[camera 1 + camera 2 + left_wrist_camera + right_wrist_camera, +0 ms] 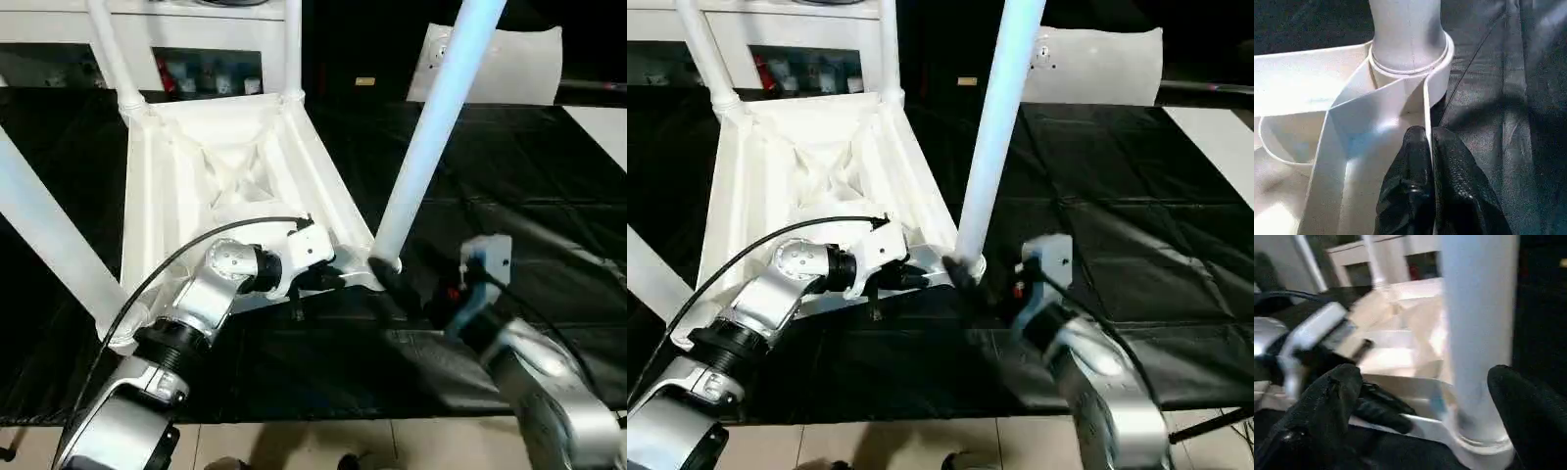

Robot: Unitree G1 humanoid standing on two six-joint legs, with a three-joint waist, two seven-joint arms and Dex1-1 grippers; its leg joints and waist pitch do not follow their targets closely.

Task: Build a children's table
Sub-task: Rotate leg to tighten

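The white children's table lies upside down on the black mat, ribbed underside (pixel 235 166) up, with a leg standing in each corner socket. My left gripper (pixel 1429 139) is shut on the table's raised rim (pixel 1425 103), just short of the near right socket (pixel 1442 73). From that socket rises a long tapered leg (pixel 431 127). My right gripper (pixel 1425 377) is open low in front of this leg's base (pixel 1479 323), not yet around it and not closed on it. In the head views the right gripper (pixel 397 284) sits beside the left gripper (pixel 333 277).
The other legs rise at near left (pixel 49 235), far left (pixel 113 49) and far right (pixel 292 44). A white shelf unit (pixel 196 39) stands behind the table, and a white sheet (pixel 500 64) at back right. Pale floor tiles (pixel 294 446) border the mat's near edge.
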